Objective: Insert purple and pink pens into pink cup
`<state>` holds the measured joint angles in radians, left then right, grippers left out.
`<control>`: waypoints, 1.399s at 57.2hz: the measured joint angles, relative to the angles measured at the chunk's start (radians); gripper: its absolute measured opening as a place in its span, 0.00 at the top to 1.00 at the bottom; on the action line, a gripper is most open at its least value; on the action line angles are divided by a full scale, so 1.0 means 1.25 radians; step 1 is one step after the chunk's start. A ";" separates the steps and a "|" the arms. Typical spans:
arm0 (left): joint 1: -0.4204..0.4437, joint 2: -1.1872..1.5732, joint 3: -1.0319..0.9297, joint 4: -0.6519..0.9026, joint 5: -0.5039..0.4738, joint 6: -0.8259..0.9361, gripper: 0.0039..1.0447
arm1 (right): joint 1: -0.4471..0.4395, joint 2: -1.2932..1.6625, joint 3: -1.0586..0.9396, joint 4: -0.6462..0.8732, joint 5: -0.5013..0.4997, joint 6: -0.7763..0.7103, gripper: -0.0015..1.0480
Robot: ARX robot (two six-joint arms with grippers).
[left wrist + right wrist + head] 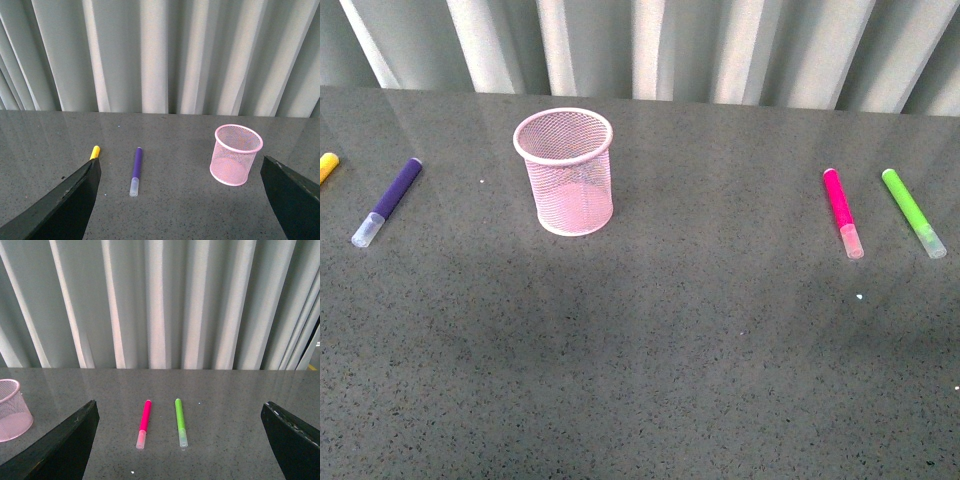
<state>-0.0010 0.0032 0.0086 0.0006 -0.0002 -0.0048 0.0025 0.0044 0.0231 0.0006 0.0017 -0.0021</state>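
The fingers (70, 200) of the left gripper (180, 162) are standing spread wide, gripping nothing; the right gripper (180, 406) is gaping likewise; the pale pink wire-mesh cup (564, 172) is standing upright on the grey table (670, 350); the dark purple pen (388, 200) is lying to its left, the magenta-pink pen (842, 212) well right, beside a lime-green marker (912, 212).

The bench (670, 360) is dark grey, speckled all over with fine black and pale flecks. Behind it, the curtain (670, 40) is pale grey-white, its folds making vertical stripes of light and shadow. The pink cup (575, 195) is pale pink in an open mesh pattern, with a plain rim. The purple pen (395, 190) is deep violet and the pink pen (837, 198) vivid magenta, both with translucent caps. The lime-green marker (908, 200) and yellow marker (327, 166) are bright and plain. The left pincer (180, 159) and right pincer (180, 402) are matt black.
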 joint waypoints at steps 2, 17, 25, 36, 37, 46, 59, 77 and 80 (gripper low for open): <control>0.000 0.000 0.000 0.000 0.000 0.000 0.06 | 0.000 0.000 0.000 0.000 0.000 0.000 0.07; 0.000 0.000 0.000 0.000 0.000 0.000 0.06 | 0.000 0.000 0.000 0.000 0.000 0.000 0.07; 0.000 0.000 0.000 0.000 0.000 0.000 0.06 | 0.000 0.000 0.000 0.000 0.000 0.000 0.07; 0.000 0.000 0.000 0.000 0.000 0.000 0.06 | 0.000 0.000 0.000 0.000 0.000 0.000 0.07; 0.000 0.000 0.000 0.000 0.000 0.000 0.06 | 0.000 0.000 0.000 0.000 0.000 0.000 0.07; 0.000 0.000 0.000 0.000 0.000 0.000 0.06 | 0.000 0.000 0.000 0.000 0.000 0.000 0.07; -0.015 0.011 0.004 -0.016 -0.044 -0.018 0.06 | 0.000 0.000 0.000 0.000 0.000 0.000 0.07; -0.046 0.310 0.116 0.006 -0.245 -0.164 0.06 | 0.000 0.000 0.000 0.000 0.000 0.000 0.07; -0.026 0.380 0.147 0.043 -0.207 -0.162 0.06 | 0.000 0.000 0.000 0.000 0.000 0.000 0.07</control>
<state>-0.0338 0.4778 0.1921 0.0540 -0.2592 -0.2073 0.0025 0.0040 0.0231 0.0006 0.0021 -0.0021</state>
